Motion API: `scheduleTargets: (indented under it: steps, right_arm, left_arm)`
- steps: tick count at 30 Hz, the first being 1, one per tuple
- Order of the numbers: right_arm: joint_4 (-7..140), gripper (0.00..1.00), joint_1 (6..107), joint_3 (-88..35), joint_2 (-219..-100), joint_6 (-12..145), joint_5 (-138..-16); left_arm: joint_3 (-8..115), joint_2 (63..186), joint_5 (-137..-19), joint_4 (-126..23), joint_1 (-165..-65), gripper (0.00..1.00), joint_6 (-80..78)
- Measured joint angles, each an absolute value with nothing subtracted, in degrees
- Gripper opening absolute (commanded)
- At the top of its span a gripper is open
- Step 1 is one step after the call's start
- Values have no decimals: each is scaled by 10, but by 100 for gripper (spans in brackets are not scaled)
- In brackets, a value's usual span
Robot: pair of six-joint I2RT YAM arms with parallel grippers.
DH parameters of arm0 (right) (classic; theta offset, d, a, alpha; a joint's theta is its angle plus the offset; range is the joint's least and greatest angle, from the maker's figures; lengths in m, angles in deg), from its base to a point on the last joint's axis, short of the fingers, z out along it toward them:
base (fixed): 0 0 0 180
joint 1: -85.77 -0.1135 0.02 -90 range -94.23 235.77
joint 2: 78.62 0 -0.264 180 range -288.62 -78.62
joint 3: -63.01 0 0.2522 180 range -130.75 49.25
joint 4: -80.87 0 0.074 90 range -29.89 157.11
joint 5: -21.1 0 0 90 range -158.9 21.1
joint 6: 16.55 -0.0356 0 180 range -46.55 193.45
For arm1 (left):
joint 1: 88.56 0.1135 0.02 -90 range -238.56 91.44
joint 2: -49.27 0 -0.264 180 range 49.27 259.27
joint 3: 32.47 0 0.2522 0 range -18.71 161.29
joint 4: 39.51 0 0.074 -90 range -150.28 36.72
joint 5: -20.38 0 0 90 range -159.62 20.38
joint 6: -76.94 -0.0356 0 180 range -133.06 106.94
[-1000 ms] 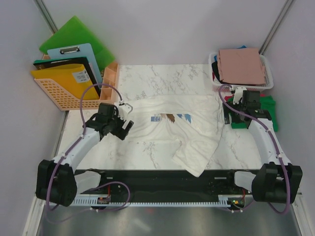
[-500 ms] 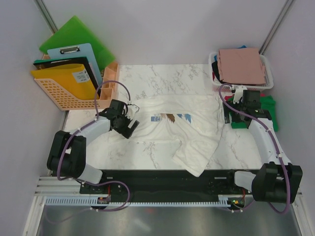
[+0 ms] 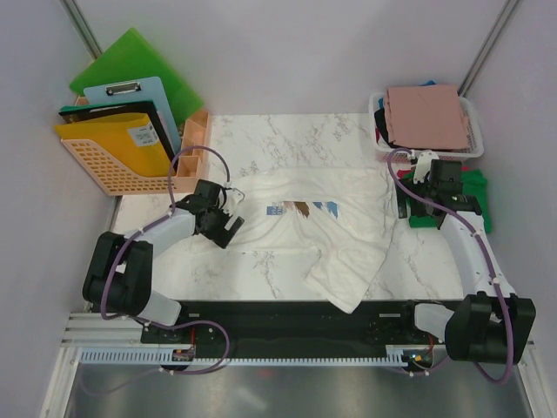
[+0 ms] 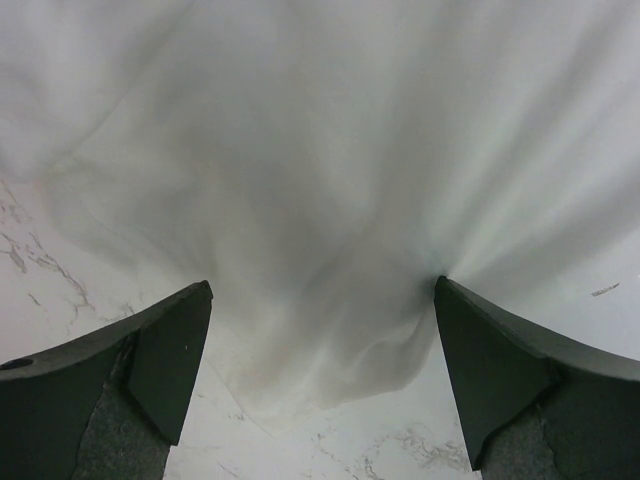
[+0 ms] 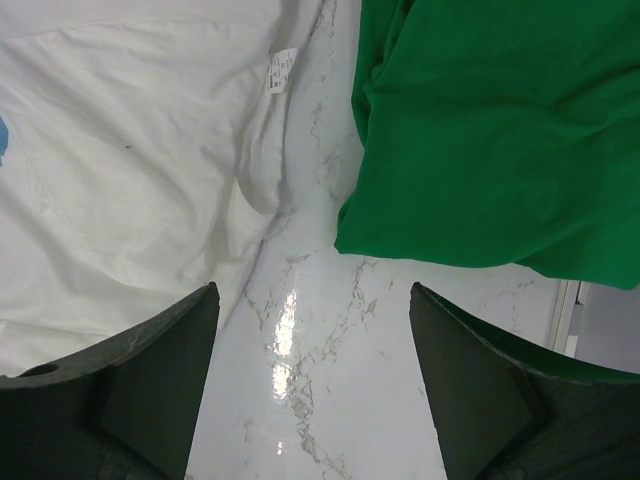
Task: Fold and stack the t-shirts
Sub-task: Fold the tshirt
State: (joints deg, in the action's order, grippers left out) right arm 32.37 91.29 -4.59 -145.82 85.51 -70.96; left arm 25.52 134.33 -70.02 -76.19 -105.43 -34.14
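Top external view: cream-white t-shirt (image 3: 305, 228) spread loosely on marble counter (image 3: 287, 139), mid-field, long axis running left to right. Small blue-and-brown print (image 3: 300, 207) facing up near centre. Right portion bunched, with one lobe trailing toward near edge. Cannot tell which end carries the collar; small white label (image 5: 280, 72) noted at right-hand margin.

Left gripper (image 3: 231, 213) low over left end of the shirt, jaws spread wide, nothing grasped. Left wrist view: rumpled edge of the cloth lying between the fingers of the gripper (image 4: 320, 300), one fingertip (image 4: 450, 300) touching fabric where creases radiate.

Right gripper (image 3: 405, 202) released, jaws apart, empty, poised above bare counter strip between the white shirt and green t-shirt (image 5: 480, 120). Green t-shirt bundled at right counter edge, just near of white mesh basket (image 3: 477, 132). Dusty-pink t-shirt (image 3: 426, 115) folded flat on top of basket, far right.
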Motion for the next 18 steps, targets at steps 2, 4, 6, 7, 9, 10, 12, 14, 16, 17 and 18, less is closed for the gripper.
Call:
scheduleTargets:
  steps: [2,4,6,7,9,10,12,14,16,17,18]
  right_arm:
    - [324,85,913,-46,-1458,855,-709]
    - [324,84,913,-46,-1458,855,-710]
    - [324,84,913,-46,-1458,855,-710]
    - [324,85,913,-46,-1458,855,-710]
    - [324,85,913,-46,-1457,855,-710]
    - [324,85,913,-46,-1456,855,-710]
    - [324,85,913,-46,-1455,857,-711]
    - [323,84,913,-46,-1453,859,-712]
    - [323,84,913,-46,-1449,862,-714]
    - [322,84,913,-46,-1448,864,-715]
    - [320,84,913,-46,-1448,867,-716]
  left_arm:
    - [244,1331,-691,-761,-1054,100,-344]
    - [237,1321,-681,-762,-1052,100,-349]
    - [233,1316,-675,-764,-1046,100,-351]
    - [232,1314,-671,-765,-1041,100,-351]
    - [229,1310,-666,-768,-1031,100,-352]
    - [228,1308,-666,-770,-1023,100,-353]
    - [224,1303,-666,-774,-1009,100,-356]
    - [221,1297,-664,-777,-996,100,-360]
    - [218,1292,-662,-783,-987,100,-365]
    - [217,1291,-661,-785,-985,100,-367]
    - [216,1290,-661,-786,-983,100,-368]
